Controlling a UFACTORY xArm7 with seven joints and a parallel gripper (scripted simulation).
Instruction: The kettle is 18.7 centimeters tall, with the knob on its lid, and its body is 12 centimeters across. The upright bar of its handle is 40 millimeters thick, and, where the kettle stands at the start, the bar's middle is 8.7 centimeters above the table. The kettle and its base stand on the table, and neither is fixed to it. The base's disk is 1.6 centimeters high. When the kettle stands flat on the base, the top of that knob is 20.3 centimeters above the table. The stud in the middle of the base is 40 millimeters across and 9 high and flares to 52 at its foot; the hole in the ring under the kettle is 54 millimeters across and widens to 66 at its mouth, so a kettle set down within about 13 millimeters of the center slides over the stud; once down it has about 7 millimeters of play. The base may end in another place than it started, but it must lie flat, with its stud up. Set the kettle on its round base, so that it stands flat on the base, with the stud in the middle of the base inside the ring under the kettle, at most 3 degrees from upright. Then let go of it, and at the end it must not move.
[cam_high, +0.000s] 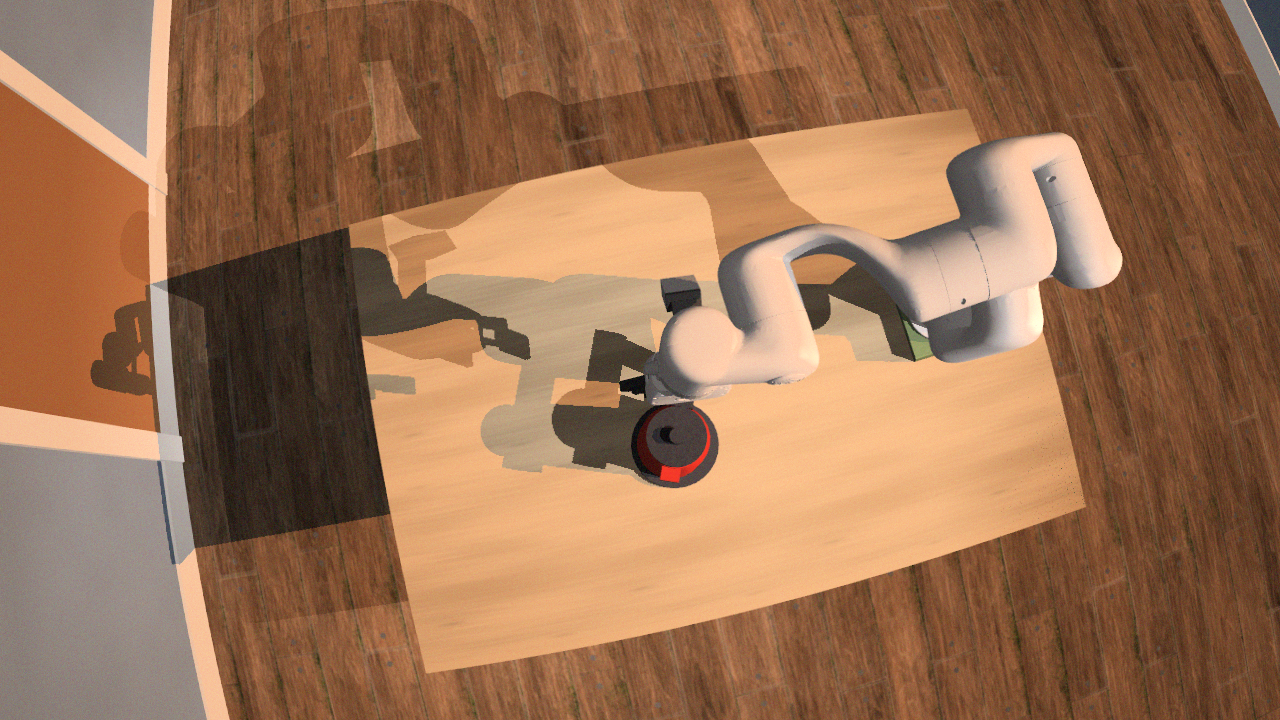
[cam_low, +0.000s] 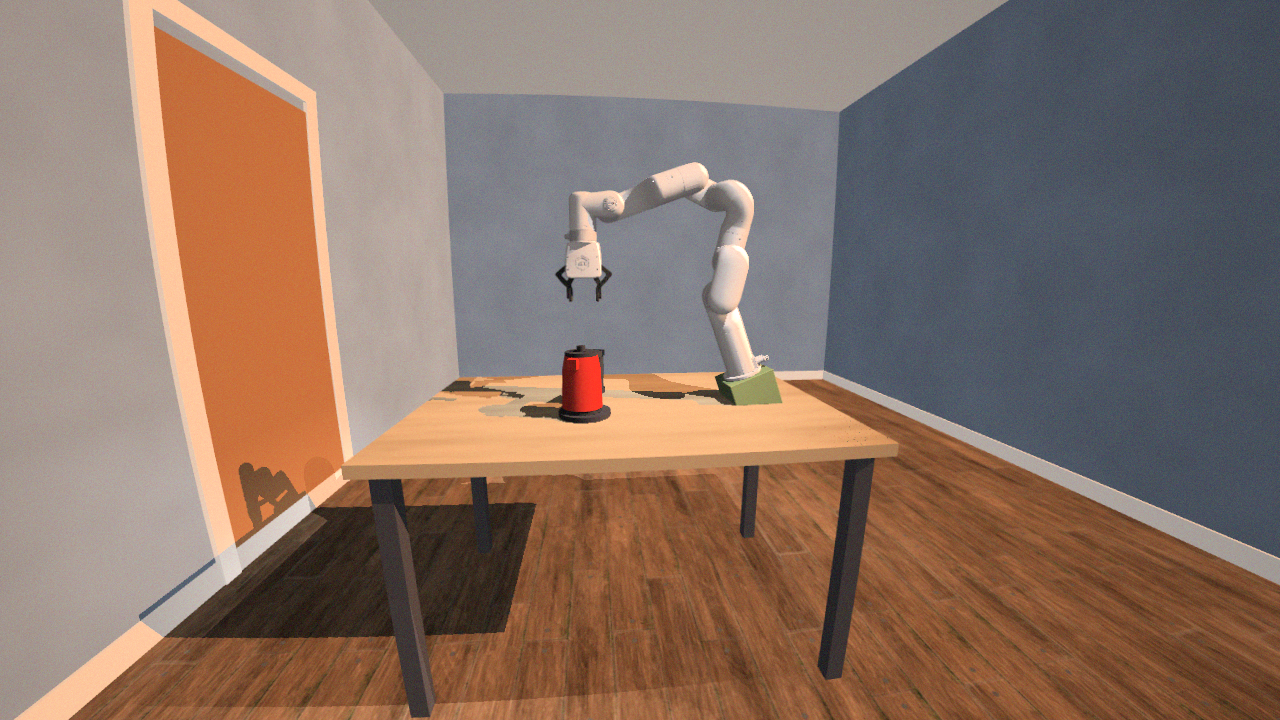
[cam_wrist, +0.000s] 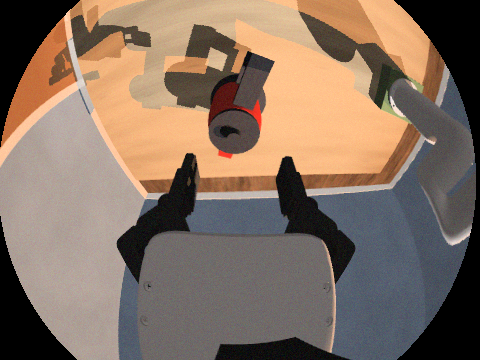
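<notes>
red kettle (cam_wrist: 234, 120): upright, dark lid up | tool (cam_wrist: 238, 166): open, 2 black fingers apart | grip: nothing

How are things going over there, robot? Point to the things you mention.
Jaws open and empty, high above the table (cam_high: 805, 501) (cam_low: 626, 438) (cam_wrist: 310, 150). Red kettle (cam_low: 581, 383) (cam_wrist: 218, 111) upright on its round black base (cam_high: 713, 461) (cam_low: 601, 414). Nothing seen in the way.

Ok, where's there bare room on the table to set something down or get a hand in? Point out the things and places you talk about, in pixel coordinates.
Top view: bare wood on the spout (cam_high: 670, 474) (cam_low: 571, 363) (cam_wrist: 225, 154) side, from the black base (cam_high: 713, 456) (cam_low: 595, 415) (cam_wrist: 263, 101) to the table's (cam_high: 805, 537) (cam_low: 716, 429) (cam_wrist: 310, 145) long edge. Crowded: handle side, under gripper (cam_high: 671, 386) (cam_low: 583, 295) (cam_wrist: 238, 166) and arm (cam_high: 1011, 223) (cam_low: 680, 183) (cam_wrist: 450, 150). A hand might fit between lid (cam_high: 693, 452) (cam_low: 581, 352) (cam_wrist: 240, 142) and raised gripper.
</notes>
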